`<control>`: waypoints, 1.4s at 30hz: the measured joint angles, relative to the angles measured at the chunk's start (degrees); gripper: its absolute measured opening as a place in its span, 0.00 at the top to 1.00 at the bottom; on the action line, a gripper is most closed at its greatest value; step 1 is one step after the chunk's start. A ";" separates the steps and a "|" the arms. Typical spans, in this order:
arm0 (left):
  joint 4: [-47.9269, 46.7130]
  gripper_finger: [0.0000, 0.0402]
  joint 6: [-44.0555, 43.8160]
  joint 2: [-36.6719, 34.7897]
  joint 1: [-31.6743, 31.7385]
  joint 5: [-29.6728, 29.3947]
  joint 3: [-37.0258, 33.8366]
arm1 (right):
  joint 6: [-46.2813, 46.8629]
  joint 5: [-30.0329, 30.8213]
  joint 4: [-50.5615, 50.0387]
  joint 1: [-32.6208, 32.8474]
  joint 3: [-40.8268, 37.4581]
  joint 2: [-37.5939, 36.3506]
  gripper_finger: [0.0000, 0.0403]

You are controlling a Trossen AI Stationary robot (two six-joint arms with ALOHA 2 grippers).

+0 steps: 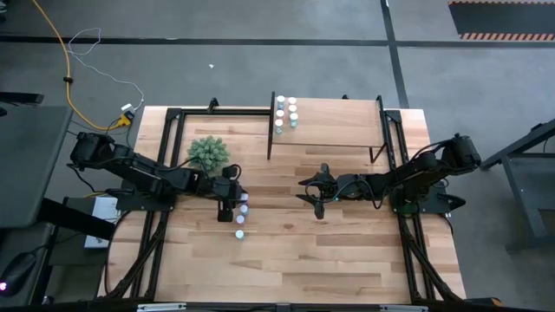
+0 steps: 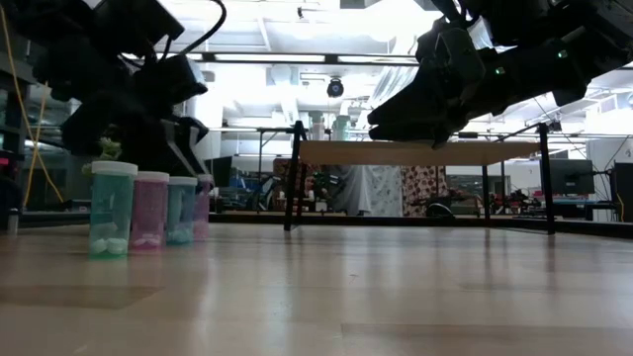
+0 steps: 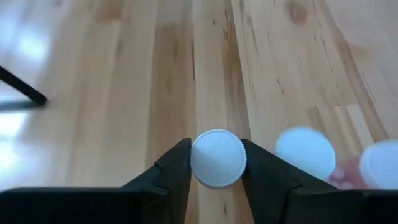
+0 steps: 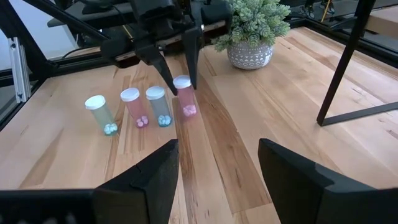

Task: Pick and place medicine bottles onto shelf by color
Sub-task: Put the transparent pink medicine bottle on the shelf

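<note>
Four bottles (image 4: 143, 106) stand in a line on the table (image 1: 347, 260), well in front of the shelf (image 1: 338, 121) and off toward its left end. Going from the one farthest from the shelf, they are teal (image 4: 102, 115), pink (image 4: 132, 107), bluish (image 4: 158, 106) and then the pink bottle (image 4: 185, 102) that stands closest to the shelf. All four are upright with white caps, and small pills show at the bottom.

The left gripper (image 4: 181, 86) hangs over that last pink bottle. Its two fingers come down on either side of the white cap (image 3: 217, 158), right up against it. I cannot tell whether they are actually pinching it yet. The bottle's base is on the wood.

The right gripper (image 4: 217, 152) is in front of the shelf's middle, well apart from the line of bottles. It points across at them with its jaws spread wide and nothing between them.

A bushy green plant (image 4: 252, 22) in a pale pot sits just off the shelf's left front corner.

On the shelf board, near its left end, a small cluster of more white-capped bottles (image 1: 286, 113) stands in two short rows. Their colours are too small to tell.
</note>
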 joint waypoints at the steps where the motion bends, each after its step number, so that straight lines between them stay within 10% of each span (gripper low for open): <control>1: -0.04 0.70 0.51 0.00 0.00 -0.58 0.60 | -0.01 0.00 0.00 0.00 0.00 0.00 0.48; 18: -0.41 0.71 10.85 -0.09 0.45 -5.80 19.71 | -9.07 -4.38 11.37 -0.26 1.29 0.00 0.48; 27: -0.03 0.71 3.23 0.67 3.20 -5.07 20.32 | -13.36 -7.01 -6.28 -2.29 12.50 0.80 0.48; 42: 2.35 0.71 3.08 4.09 3.15 -5.04 20.30 | -15.63 -3.72 -7.05 -5.18 23.92 14.70 0.48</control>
